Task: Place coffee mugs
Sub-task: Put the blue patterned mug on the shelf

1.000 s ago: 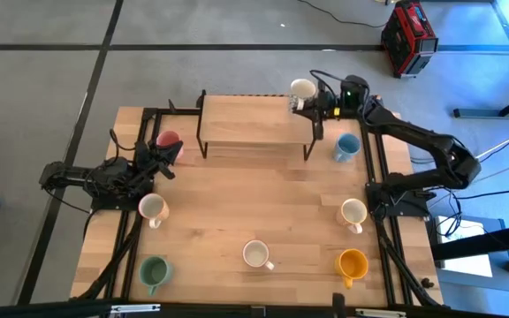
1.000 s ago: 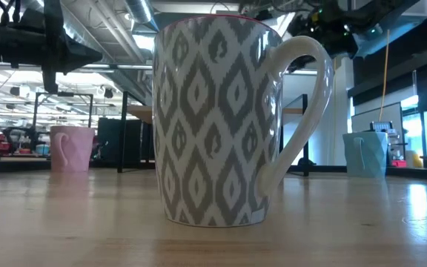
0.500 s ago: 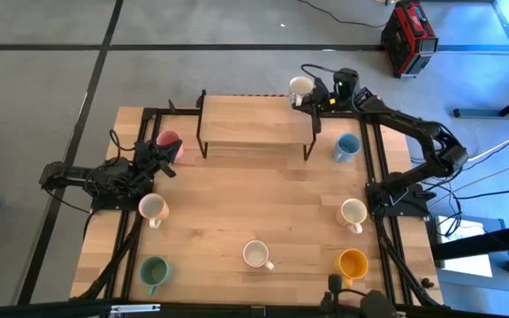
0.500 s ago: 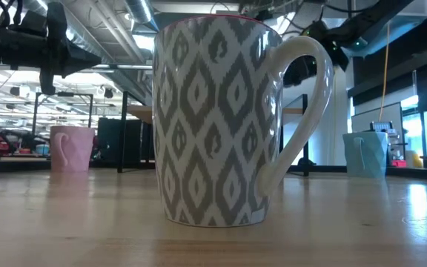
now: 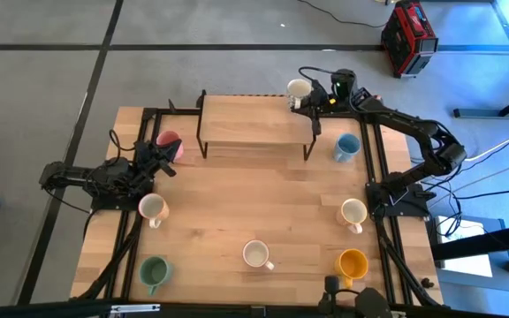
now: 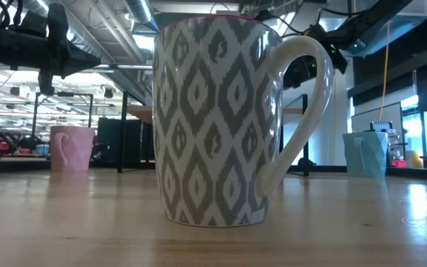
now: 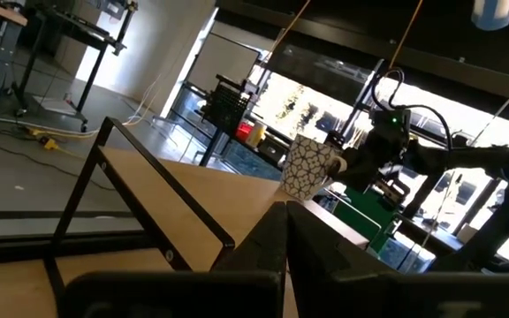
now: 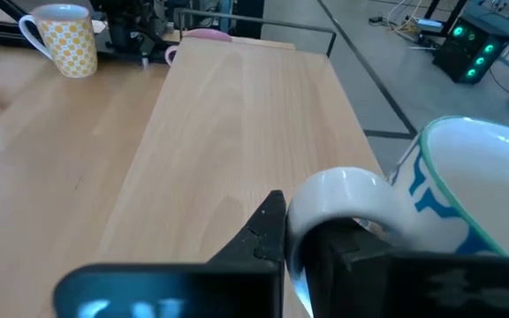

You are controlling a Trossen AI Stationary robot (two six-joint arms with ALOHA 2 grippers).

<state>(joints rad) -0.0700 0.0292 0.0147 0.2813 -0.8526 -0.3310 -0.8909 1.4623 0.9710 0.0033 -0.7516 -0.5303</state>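
Note:
My right gripper (image 5: 315,95) is just starting to open on a white mug with a dark pattern (image 5: 300,88), standing on the far right corner of the raised wooden shelf (image 5: 253,122). The left wrist view shows that mug (image 7: 310,168) from afar. My left gripper (image 5: 161,159) is shut and sits just near of the pink mug (image 5: 168,141), touching nothing. Standing on the table on their bases are a cream mug (image 5: 152,208), a green mug (image 5: 154,270), a white patterned mug (image 5: 255,254), an orange mug (image 5: 353,263), another cream mug (image 5: 353,213) and a light blue mug (image 5: 346,147). My right gripper holds the patterned mug by its handle (image 8: 343,190), between the two fingers (image 8: 268,231). The fingers come roughly level from the table's right side. The mug is about upright, with its base on the shelf's far right corner.
The shelf stands on thin black legs (image 5: 201,132) at the table's far middle. Black frame rails (image 5: 380,177) run along both table sides. A red case (image 5: 408,37) lies on the floor beyond the far edge. The patterned mug (image 6: 213,122) fills the low view.
My right arm has swung its elbow in and lowered the patterned mug onto the shelf, and its gripper is just starting to open. The left arm and the other mugs have kept still.

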